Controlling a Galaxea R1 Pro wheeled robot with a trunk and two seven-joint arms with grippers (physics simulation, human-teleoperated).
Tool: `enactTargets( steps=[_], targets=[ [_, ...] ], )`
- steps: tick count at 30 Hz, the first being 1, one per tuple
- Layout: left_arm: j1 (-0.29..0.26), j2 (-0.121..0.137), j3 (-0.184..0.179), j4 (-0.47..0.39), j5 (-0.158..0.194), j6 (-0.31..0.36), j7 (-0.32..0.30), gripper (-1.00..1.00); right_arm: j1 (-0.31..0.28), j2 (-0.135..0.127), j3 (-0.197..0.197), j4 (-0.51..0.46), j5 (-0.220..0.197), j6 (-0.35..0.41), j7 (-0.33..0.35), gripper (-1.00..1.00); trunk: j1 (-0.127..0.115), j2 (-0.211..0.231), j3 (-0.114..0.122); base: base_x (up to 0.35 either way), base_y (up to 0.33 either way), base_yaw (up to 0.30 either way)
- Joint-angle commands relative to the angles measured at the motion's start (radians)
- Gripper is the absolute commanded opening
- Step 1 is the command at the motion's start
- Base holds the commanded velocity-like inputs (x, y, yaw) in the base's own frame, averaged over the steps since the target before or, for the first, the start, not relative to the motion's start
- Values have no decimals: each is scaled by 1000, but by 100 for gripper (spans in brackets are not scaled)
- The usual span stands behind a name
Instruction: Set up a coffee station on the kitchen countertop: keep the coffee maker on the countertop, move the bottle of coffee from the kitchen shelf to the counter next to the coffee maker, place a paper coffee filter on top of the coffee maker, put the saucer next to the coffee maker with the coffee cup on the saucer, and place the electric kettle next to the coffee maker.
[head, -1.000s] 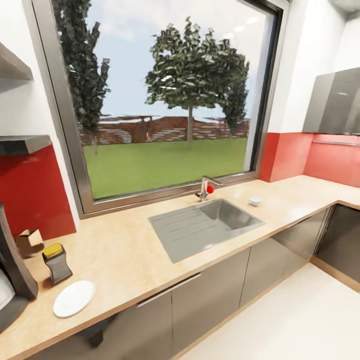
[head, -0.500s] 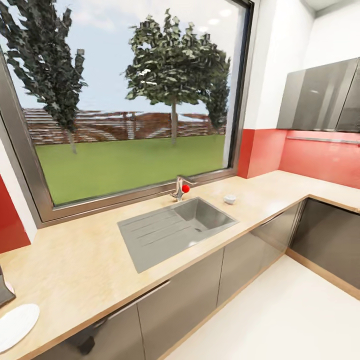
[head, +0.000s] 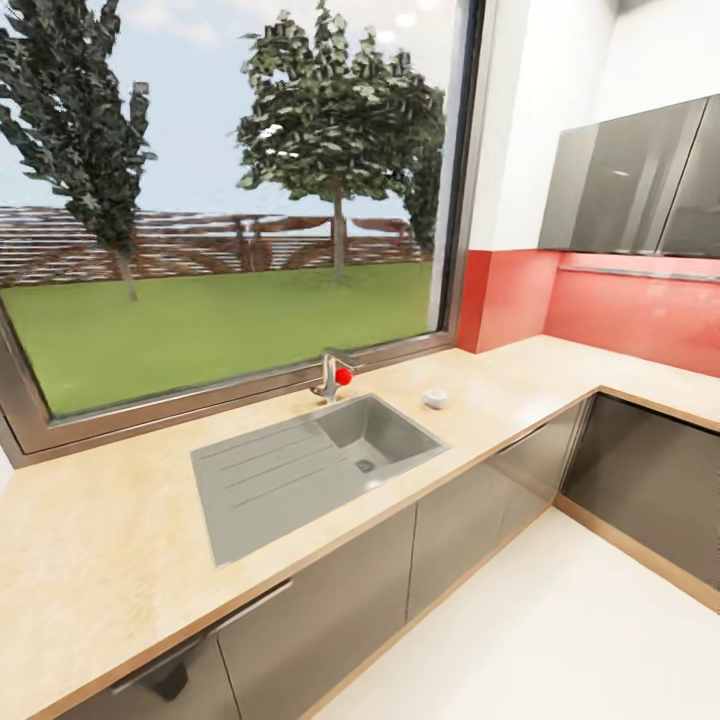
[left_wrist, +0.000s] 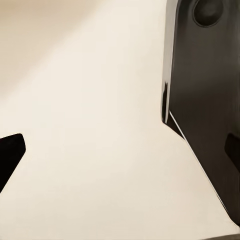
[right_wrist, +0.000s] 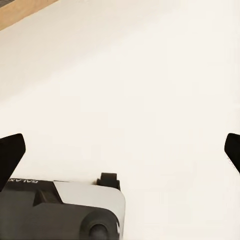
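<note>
A small white cup-like object (head: 433, 398) sits on the beige countertop (head: 110, 560), to the right of the sink (head: 310, 465). In the left wrist view my left gripper (left_wrist: 120, 152) is open, its dark fingertips (left_wrist: 11, 154) far apart over pale floor with nothing between them. In the right wrist view my right gripper (right_wrist: 120, 150) is open too, its fingertips (right_wrist: 10, 152) at the picture's two sides over bare floor.
A faucet with a red knob (head: 334, 376) stands behind the sink under a large window. The counter turns a corner at the right, below grey wall cabinets (head: 630, 180). Dark base cabinets (head: 460, 520) line the cream floor. The robot's base (left_wrist: 205, 100) (right_wrist: 60, 212) appears in both wrist views.
The head camera has swung to the right along the counter. The coffee maker, yellow-lidded bottle and white saucer have slid out at the left, and the sink now sits left of centre.
</note>
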Motion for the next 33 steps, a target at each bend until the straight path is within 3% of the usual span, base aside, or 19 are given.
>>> enactTargets(
  steps=[1,15,33],
  targets=[
    [0,0,8,0,-11,4,3,100,0,0,8,1,-10,-3,2,100,1,-1,-2,170,-268,-1],
    [1,1,10,0,-11,4,3,100,0,-1,8,1,-10,-3,2,100,1,-1,-24,146,-284,0],
    [0,1,10,0,-10,4,3,100,0,-2,8,1,-10,-3,2,100,1,-1,-26,95,-310,0]
  ],
)
